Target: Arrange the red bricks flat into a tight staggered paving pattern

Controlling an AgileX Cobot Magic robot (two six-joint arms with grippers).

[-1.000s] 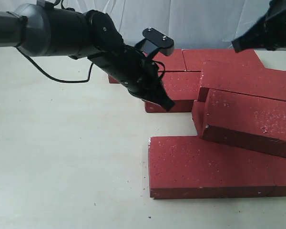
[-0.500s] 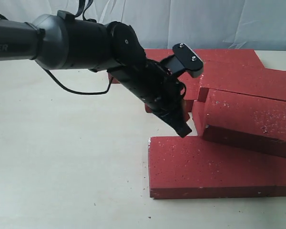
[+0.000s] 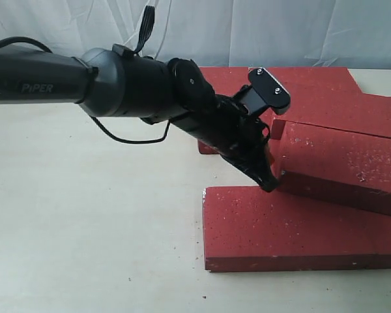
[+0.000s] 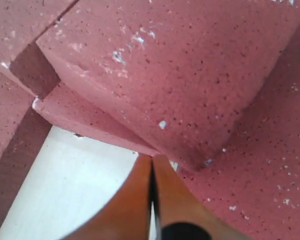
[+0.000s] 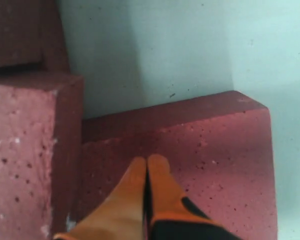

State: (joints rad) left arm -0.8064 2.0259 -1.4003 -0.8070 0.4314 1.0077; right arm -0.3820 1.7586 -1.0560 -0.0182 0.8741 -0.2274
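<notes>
Several red bricks lie at the right of the table. One long red brick (image 3: 293, 228) lies flat at the front. A tilted brick (image 3: 342, 163) leans across it and the bricks behind. My left gripper (image 3: 268, 184) is shut with nothing in it, its tips at the near left corner of the tilted brick (image 4: 180, 75). In the left wrist view the left gripper (image 4: 151, 159) meets that corner's lower edge. My right gripper (image 5: 148, 161) is shut and empty, hovering over a flat brick (image 5: 225, 165). It is out of the exterior view.
More flat bricks (image 3: 313, 79) lie at the back, in front of a white curtain (image 3: 247, 32). The white table (image 3: 85, 215) stretches left of the bricks. In the right wrist view a raised brick (image 5: 20, 150) stands beside the flat one.
My left arm has swung right and down, bringing its shut tips from above the back bricks to the tilted brick's corner. The right arm has left the exterior view.
</notes>
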